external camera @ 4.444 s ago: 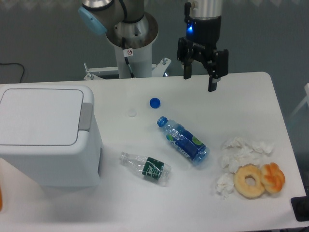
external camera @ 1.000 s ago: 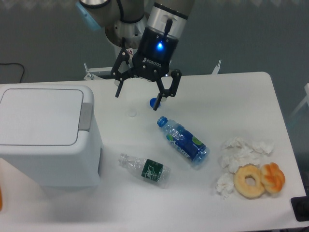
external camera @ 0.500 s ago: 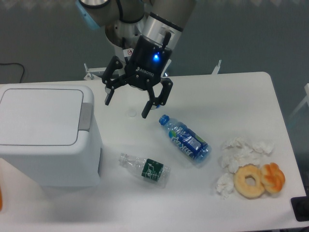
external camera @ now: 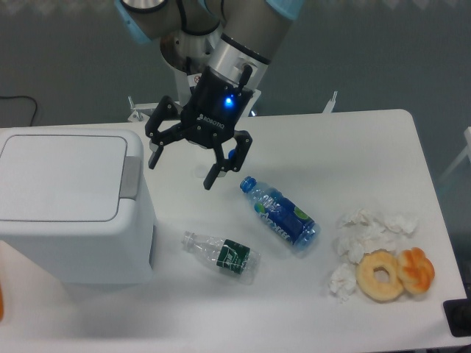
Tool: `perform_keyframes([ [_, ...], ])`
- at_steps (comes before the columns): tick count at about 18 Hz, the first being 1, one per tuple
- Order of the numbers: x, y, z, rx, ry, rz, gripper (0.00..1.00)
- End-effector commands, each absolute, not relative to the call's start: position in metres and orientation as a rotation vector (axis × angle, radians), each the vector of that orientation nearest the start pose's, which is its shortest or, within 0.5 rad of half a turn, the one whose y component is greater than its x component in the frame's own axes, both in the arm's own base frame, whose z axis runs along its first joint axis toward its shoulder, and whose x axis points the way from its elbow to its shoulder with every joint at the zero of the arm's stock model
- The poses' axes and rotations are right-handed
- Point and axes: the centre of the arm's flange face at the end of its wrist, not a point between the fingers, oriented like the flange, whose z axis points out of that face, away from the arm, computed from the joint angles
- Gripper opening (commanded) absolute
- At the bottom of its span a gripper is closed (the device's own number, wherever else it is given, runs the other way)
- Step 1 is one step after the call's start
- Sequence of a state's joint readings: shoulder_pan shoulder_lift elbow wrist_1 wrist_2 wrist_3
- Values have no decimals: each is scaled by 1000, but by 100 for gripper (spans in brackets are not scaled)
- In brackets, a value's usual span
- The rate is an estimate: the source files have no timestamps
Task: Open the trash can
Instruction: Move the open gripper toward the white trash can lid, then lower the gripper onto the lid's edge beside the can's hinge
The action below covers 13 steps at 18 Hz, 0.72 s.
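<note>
We note a black two-finger gripper (external camera: 182,172) with slim dark fingers (external camera: 212,175), white lettering on its body and a lit blue lamp. Above it sits a silver wrist; light-blue caps mark the arm's joints, and a grey base column carries a small sticker.

white trash can (external camera: 73,209), lid shut

Blue cap (external camera: 234,155) mostly hidden behind gripper (external camera: 182,168), trash can (external camera: 66,206) cropped left
</note>
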State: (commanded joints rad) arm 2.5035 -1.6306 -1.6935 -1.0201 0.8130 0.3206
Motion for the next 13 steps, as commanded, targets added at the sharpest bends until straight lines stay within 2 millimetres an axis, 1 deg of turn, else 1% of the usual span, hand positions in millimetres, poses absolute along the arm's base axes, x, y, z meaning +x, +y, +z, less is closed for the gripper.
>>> perform_keyframes([
  [5,-303,479,478,-2314,-539,-508,100],
  [8,-301,485,471,-2326,-528,-521,100],
  [13,-298,489,468,-2336,-497,-517,100],
])
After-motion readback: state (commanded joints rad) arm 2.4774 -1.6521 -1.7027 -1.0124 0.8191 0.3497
